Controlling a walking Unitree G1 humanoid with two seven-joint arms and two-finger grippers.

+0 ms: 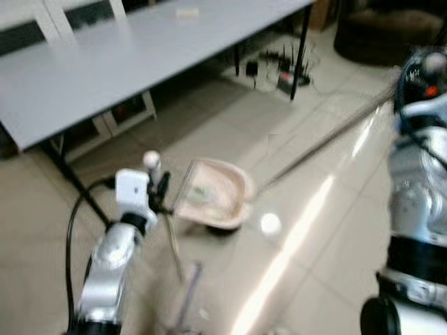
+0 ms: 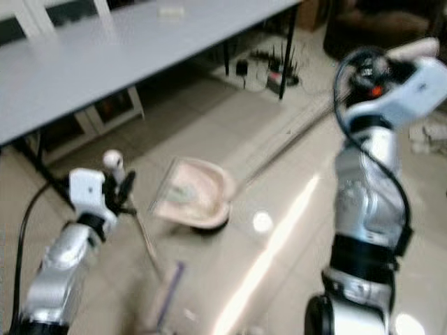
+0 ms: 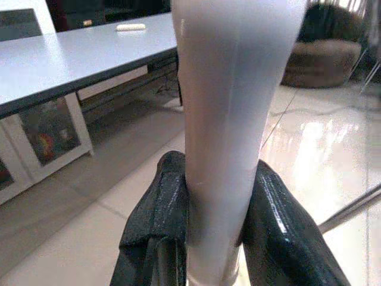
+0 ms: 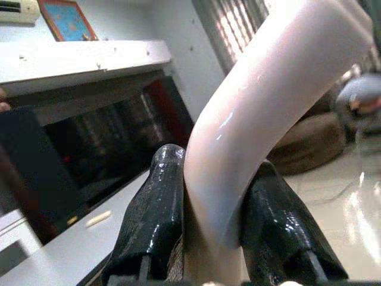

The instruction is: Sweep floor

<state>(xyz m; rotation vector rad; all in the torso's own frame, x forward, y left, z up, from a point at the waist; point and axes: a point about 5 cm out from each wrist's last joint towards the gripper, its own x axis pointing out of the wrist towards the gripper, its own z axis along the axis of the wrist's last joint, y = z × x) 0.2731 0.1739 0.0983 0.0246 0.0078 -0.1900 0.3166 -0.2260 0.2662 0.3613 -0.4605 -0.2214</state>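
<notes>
— Tiled floor (image 1: 209, 132) by the grey table (image 1: 105, 77): how far along?

— Midway, I'd judge. The left gripper (image 3: 214, 208) clamps a pale handle; the dustpan (image 1: 213, 192) sits centre, holding debris.

— And the right?

— The right gripper (image 4: 211, 220) grips the dustpan handle (image 4: 268, 101) (pole running far right). A white reflection shines beside the pan.
</notes>
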